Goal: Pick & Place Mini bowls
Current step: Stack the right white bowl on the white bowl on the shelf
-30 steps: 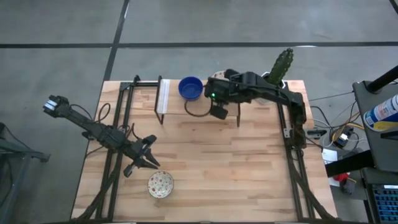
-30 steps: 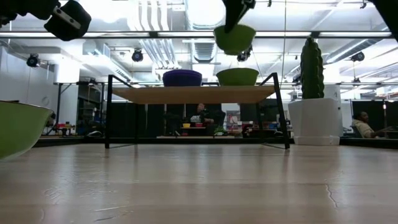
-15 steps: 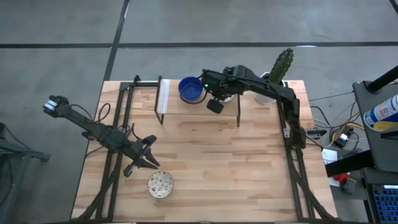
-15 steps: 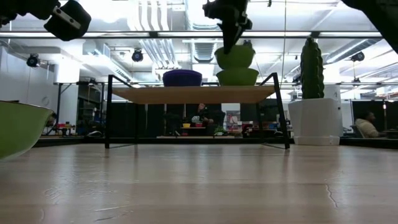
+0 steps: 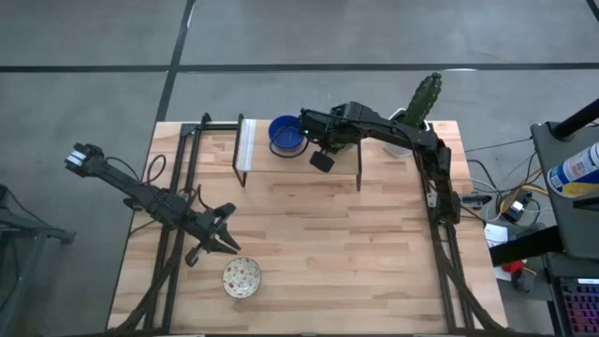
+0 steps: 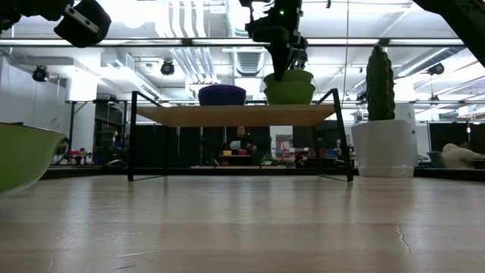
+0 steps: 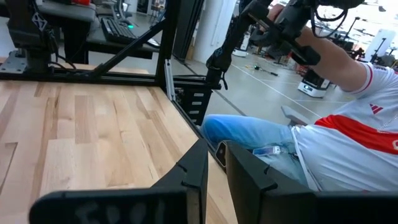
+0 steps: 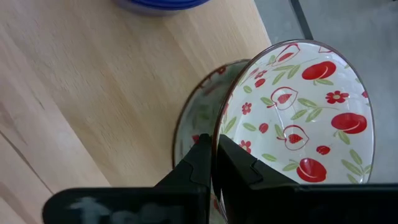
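two flowery bowls meet on the shelf (image 5: 251, 140): the right gripper (image 8: 212, 163) pinches one bowl (image 8: 298, 112) by its rim, sitting right inside another bowl (image 8: 199, 118) (beside the blue bowl (image 5: 285, 134)). the left gripper (image 5: 223, 241) waits part open near a last bowl (image 5: 241, 277).

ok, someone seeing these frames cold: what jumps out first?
The right gripper, over the raised shelf at the table's far side, is pinching the rim of a floral bowl, tilted and nesting into another floral bowl below it, beside the blue bowl. Next, a lone floral bowl near the front edge, with the left gripper hovering close by, fingers nearly together and empty.
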{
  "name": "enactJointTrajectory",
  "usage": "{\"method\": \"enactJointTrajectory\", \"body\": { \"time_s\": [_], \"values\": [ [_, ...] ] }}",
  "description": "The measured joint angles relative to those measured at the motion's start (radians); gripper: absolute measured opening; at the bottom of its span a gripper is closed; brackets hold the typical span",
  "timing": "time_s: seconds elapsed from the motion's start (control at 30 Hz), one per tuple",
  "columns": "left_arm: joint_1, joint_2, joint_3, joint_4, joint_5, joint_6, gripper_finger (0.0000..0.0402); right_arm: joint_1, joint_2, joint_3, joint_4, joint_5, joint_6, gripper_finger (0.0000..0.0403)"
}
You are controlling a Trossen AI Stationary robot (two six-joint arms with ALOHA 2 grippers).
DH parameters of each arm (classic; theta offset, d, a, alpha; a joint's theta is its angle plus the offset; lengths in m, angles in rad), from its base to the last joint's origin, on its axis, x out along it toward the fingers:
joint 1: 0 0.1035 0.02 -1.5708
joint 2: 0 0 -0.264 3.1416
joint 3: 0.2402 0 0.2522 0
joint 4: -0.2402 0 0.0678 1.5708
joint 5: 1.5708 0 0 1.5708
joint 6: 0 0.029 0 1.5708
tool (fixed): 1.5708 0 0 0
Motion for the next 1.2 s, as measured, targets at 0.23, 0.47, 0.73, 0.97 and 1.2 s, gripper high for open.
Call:
{"method": "enactJointTrajectory", "body": {
  "time_s": [0.23,0.47,0.73,0.97,1.2],
  "values": [
    [0.0,0.0,0.0,0.0,0.0,-0.003,0.0051,-0.004,0.0,-0.013,0.016,-0.01,0.011,0.0013],
    [0.0,0.0,0.0,0.0,0.0,-0.003,0.0051,-0.004,0.0,-0.015,0.016,-0.05,0.034,0.0013],
    [0.0,0.0,0.0,0.0,0.0,-0.009,0.0051,-0.003,0.0,-0.02,0.015,-0.077,0.053,0.0013],
    [-0.001,0.0,0.0,0.0,0.0,-0.009,0.0051,-0.003,-0.002,-0.024,0.017,-0.007,0.053,0.0049],
    [-0.001,0.0,0.0,0.0,0.0,-0.009,0.0051,-0.002,-0.002,-0.036,0.017,-0.001,0.052,0.0103]
  ]
}}
